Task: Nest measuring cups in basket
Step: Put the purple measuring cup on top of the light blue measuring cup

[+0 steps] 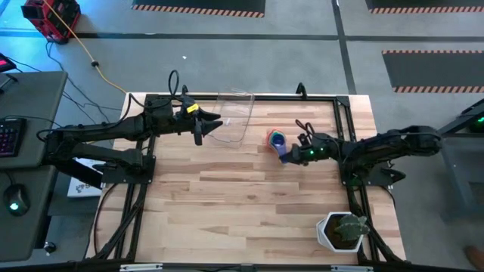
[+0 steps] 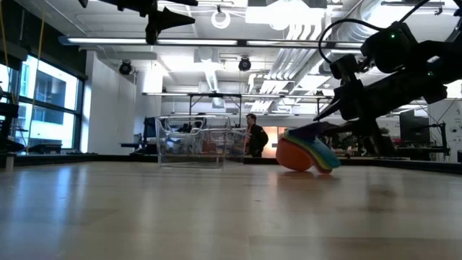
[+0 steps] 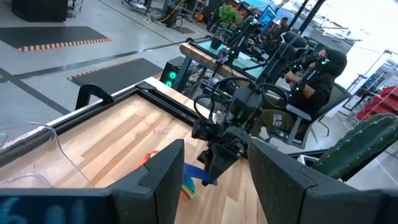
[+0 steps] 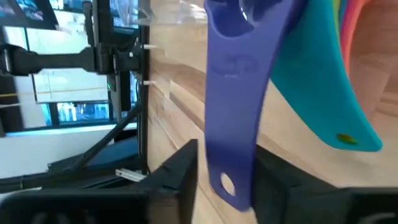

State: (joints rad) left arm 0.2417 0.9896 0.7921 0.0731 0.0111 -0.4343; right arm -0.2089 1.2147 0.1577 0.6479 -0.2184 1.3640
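The measuring cups (image 1: 277,140) sit nested in one stack right of the table's middle: orange outermost (image 2: 292,155), with teal (image 4: 317,74) and blue-purple (image 4: 239,74) among the others. My right gripper (image 4: 227,168) comes from the table's right and is closing around the stack's blue-purple handle. The basket (image 1: 234,117), clear plastic, rests on its bottom near the far edge, left of the cups. My left gripper (image 1: 198,130) hangs high above the table beside the basket's left end, open, with nothing between its fingers (image 3: 161,180). My right gripper has the blue-purple cup's flat handle (image 4: 233,146) between its two closing fingers, not yet pinched, near the free end with the hole. The fingers come from the table's right, slanting down, and lie along the handle. The stack is tilted, with the orange cup's bowl (image 2: 289,165) on the table.
A white pot with a green plant (image 1: 342,230) stands at the table's near right corner. A black frame (image 1: 348,113) runs along the table's far and side edges. Bare wood lies in the middle and near parts. People (image 3: 317,74) sit beyond the table's right end.
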